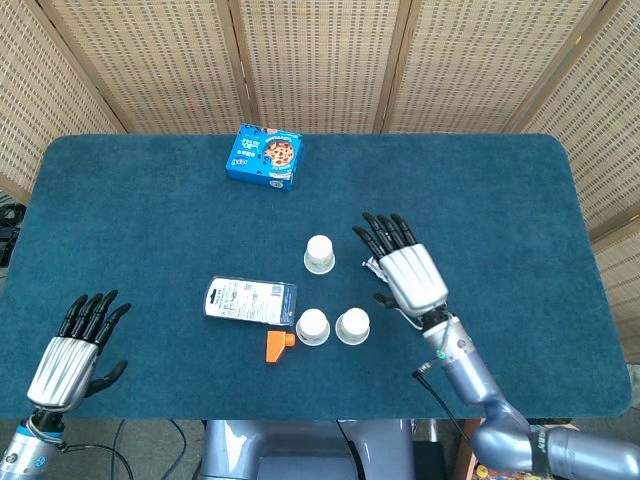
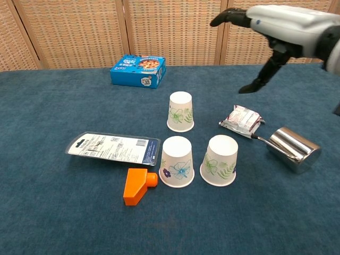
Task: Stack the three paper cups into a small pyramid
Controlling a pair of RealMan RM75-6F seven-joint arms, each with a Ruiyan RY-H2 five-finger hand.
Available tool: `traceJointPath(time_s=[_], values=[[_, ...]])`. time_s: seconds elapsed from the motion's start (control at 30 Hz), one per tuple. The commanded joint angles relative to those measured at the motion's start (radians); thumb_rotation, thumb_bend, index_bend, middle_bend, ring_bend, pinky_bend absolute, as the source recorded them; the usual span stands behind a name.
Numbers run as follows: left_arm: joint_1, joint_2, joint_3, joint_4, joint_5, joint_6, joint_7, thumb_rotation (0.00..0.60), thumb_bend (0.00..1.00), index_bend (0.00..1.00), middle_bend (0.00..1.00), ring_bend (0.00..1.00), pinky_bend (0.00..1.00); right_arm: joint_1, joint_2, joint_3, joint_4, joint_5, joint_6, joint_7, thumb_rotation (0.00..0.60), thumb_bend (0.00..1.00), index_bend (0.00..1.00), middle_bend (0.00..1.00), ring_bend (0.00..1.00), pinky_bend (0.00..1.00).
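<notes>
- While my right hand (image 1: 408, 276) hung over the table with fingers spread and palm down, it held nothing, just right of the far cup (image 1: 319, 253); from the chest view it (image 2: 276, 24) floated high above the foil packet (image 2: 242, 118).
- My left hand (image 1: 68, 350) sat at the near left corner, fingers apart, gripping nothing, well away from the cups.
- All three paper cups stood upside down and apart on the blue table (image 1: 130, 220): the far cup (image 2: 180, 111) alone behind, the near left cup (image 2: 177, 161) and near right cup (image 2: 219, 160) side by side in front.
- An orange block (image 2: 137, 186) lay just beside the near left cup, on its left.
- Beyond that was a flat blister pack (image 2: 113, 148), left of the cups.
- To the right, a steel pitcher (image 2: 292, 149) lay on its side near the foil packet.
- At the far edge sat a blue box (image 2: 138, 70).
</notes>
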Motion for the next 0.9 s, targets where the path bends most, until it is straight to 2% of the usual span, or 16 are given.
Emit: traceJointPath(time_s=[0.03,0.27,0.47,0.9], values=[[0.005,0.003,-0.018,0.01,-0.01,-0.028,-0.022,0.6,0.28,0.1,0.0,0.0,0.0,0.105,-0.087,0.053,0.08,0.111,-0.067,-0.076,0.6,0.07,0.14,0.0,0.0,0.0],[0.009,0.002,-0.05,0.031,-0.027,-0.084,-0.052,0.6,0.28,0.1,0.0,0.0,0.0,0.24,-0.169,0.094,0.206,0.228,-0.111,-0.13,0.6,0.07,0.24,0.0,0.0,0.0],[0.012,-0.003,-0.071,0.04,-0.03,-0.119,-0.062,0.6,0.28,0.1,0.0,0.0,0.0,0.33,-0.229,0.099,0.337,0.289,-0.156,-0.131,0.6,0.07,0.25,0.0,0.0,0.0],[0.014,-0.013,-0.115,0.069,-0.056,-0.197,-0.074,0.6,0.28,0.1,0.0,0.0,0.0,0.436,-0.34,0.039,0.636,0.381,-0.281,-0.068,0.6,0.07,0.25,0.0,0.0,0.0]])
